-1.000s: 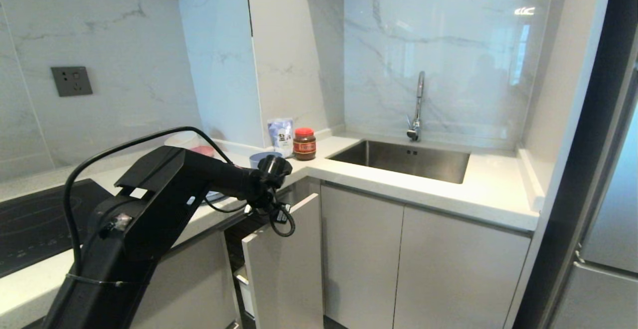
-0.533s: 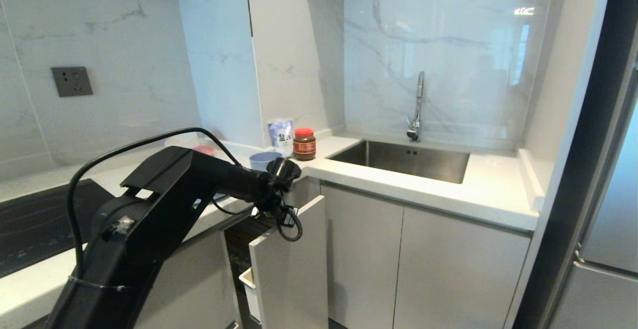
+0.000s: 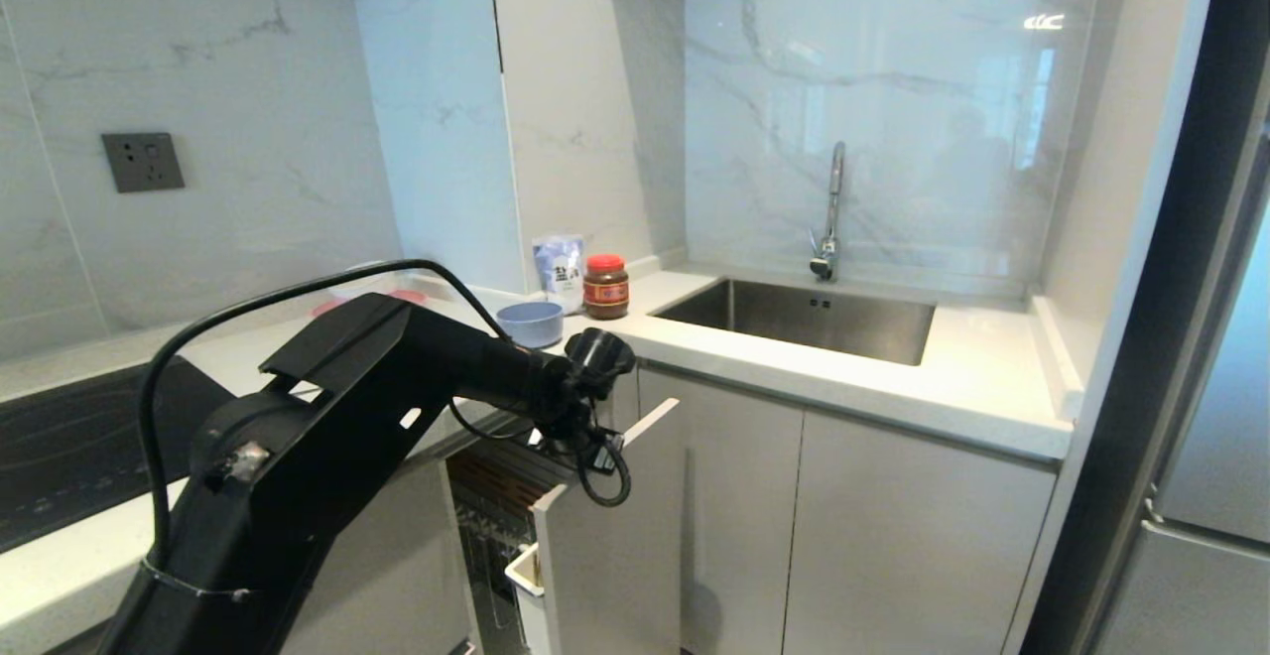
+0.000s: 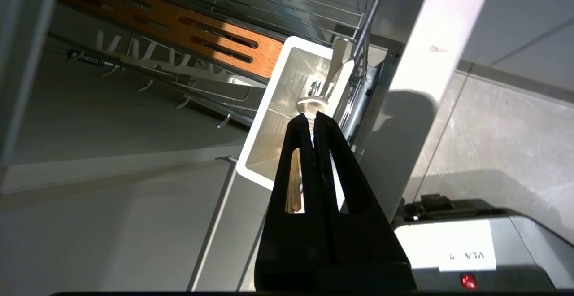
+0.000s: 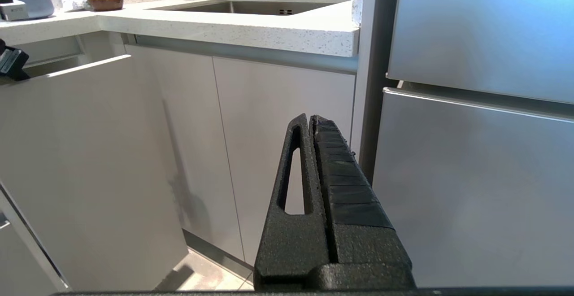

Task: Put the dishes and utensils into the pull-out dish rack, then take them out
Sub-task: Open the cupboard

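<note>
— Two grippers to account for. What are their fingers doing?

— Both pairs are pressed together with nothing between them. The left gripper (image 4: 310, 115) hangs over the white cutlery caddy (image 4: 269, 121); its tips are not clamped on anything I can make out. The right gripper (image 5: 310, 119) sits low, out in front of the closed cabinet doors (image 5: 278, 152), and touches nothing.

— Take the sink (image 3: 794, 318) as the landmark. Where is the pull-out dish rack?

— The pull-out dish rack (image 3: 506, 496) is below the counter, left of the sink, drawn partly out of its cabinet, with its flat grey front panel (image 3: 615, 546) standing clear of the neighbouring doors. The left arm reaches over the top of that panel.

— What is inside the rack?

— In the left wrist view, chrome wires (image 4: 291, 0), a slotted wooden strip (image 4: 179, 27), and the caddy at the corner next to the panel. A silver utensil (image 4: 332, 71) stands in the caddy, and light wooden chopsticks (image 4: 293, 184) show through the slot in one finger.

— And the dishes?

— The small light-blue bowl (image 3: 530, 323) is on the counter left of the sink, just beside a red-lidded jar (image 3: 605, 287) and a white pouch (image 3: 559, 270). The plate I cannot find; the arm covers that stretch of counter.
</note>
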Available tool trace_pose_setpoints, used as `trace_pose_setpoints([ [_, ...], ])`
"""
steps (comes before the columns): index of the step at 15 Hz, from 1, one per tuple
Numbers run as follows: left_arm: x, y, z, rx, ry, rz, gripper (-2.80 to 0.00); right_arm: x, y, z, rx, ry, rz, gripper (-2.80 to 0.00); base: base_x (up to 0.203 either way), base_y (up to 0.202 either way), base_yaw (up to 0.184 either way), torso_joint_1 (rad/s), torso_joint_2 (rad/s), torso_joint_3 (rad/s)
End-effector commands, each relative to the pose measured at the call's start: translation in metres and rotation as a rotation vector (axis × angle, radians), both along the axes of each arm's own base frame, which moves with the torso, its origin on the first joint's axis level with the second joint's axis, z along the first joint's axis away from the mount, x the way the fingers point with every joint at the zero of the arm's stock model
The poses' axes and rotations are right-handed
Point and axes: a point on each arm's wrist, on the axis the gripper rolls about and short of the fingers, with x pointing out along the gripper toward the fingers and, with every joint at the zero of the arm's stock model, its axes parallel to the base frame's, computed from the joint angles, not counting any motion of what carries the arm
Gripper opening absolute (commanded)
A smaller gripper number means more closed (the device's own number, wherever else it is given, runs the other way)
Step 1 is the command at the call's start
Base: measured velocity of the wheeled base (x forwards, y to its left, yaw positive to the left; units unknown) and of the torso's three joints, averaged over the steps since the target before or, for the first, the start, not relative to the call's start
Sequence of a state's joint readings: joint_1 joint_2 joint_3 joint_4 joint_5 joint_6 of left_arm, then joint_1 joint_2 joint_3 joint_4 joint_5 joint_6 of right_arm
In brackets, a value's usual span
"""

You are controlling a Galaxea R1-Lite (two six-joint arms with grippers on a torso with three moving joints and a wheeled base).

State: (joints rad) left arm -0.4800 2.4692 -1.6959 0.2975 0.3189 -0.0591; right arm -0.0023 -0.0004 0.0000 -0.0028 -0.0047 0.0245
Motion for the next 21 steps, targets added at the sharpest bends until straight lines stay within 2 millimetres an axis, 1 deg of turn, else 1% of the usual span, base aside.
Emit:
trace_pose_setpoints([
  [1,-0.01,-0.01,0.006,-0.011,0.002,-0.034,-2.8,0.0,0.0,0.0,0.0,-0.003,-0.001,-2.8,0.0,0.0,0.0,0.0,0.0,0.0],
  [3,-0.017,-0.016,0.007,-0.067,0.036,-0.064,-2.8,0.0,0.0,0.0,0.0,-0.003,-0.001,-2.8,0.0,0.0,0.0,0.0,0.0,0.0],
  [4,-0.021,-0.02,0.012,-0.093,0.041,-0.079,-2.8,0.0,0.0,0.0,0.0,-0.003,0.001,-2.8,0.0,0.0,0.0,0.0,0.0,0.0],
  [10,-0.044,-0.039,0.016,-0.129,0.078,-0.161,-2.8,0.0,0.0,0.0,0.0,-0.003,0.0,-2.8,0.0,0.0,0.0,0.0,0.0,0.0],
  [14,-0.059,-0.053,0.015,-0.125,0.099,-0.208,-2.8,0.0,0.0,0.0,0.0,-0.003,0.001,-2.8,0.0,0.0,0.0,0.0,0.0,0.0],
  [17,-0.072,-0.063,0.018,-0.16,0.131,-0.263,-2.8,0.0,0.0,0.0,0.0,-0.003,0.001,-2.8,0.0,0.0,0.0,0.0,0.0,0.0],
  [21,-0.083,-0.075,0.018,-0.173,0.14,-0.272,-2.8,0.0,0.0,0.0,0.0,-0.003,0.0,-2.8,0.0,0.0,0.0,0.0,0.0,0.0],
])
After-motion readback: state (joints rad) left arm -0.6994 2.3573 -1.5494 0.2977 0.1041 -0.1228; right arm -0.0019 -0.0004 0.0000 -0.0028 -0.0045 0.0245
